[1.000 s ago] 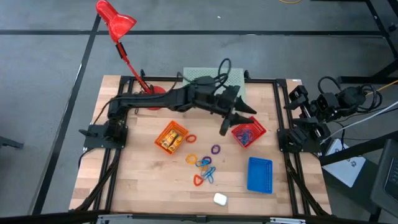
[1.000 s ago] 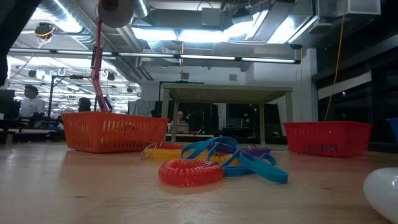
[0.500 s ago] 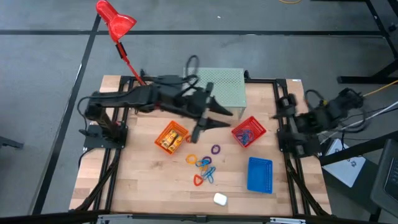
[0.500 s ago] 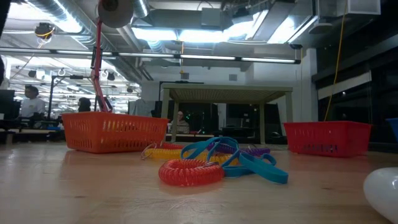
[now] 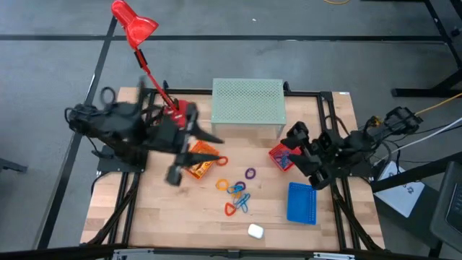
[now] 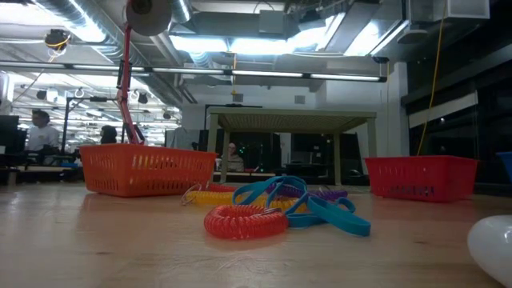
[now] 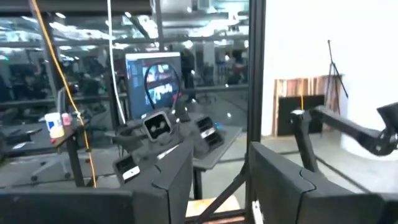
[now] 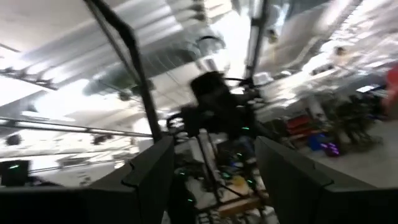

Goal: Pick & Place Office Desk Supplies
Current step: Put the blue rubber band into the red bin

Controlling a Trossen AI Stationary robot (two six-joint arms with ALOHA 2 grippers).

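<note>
While the left gripper (image 5: 189,148) hangs with fingers spread and empty high above the table, the right gripper (image 5: 297,148), also spread and empty, is also high up. Yellow tubes (image 5: 201,157) lie in the orange basket; coloured loops lie in the red one. More loops (image 5: 237,193) lie loose on the surface (image 5: 166,209) between the orange basket and the blue basket (image 5: 302,202).

Orange mesh basket (image 5: 199,158); red mesh basket (image 5: 281,156); blue mesh basket (image 5: 302,202); red coiled loop (image 6: 246,220), blue loops (image 6: 308,204); purple loop (image 5: 250,174); pale green mesh riser (image 5: 247,102); red lamp (image 5: 134,25); pale wood table (image 5: 173,209).
</note>
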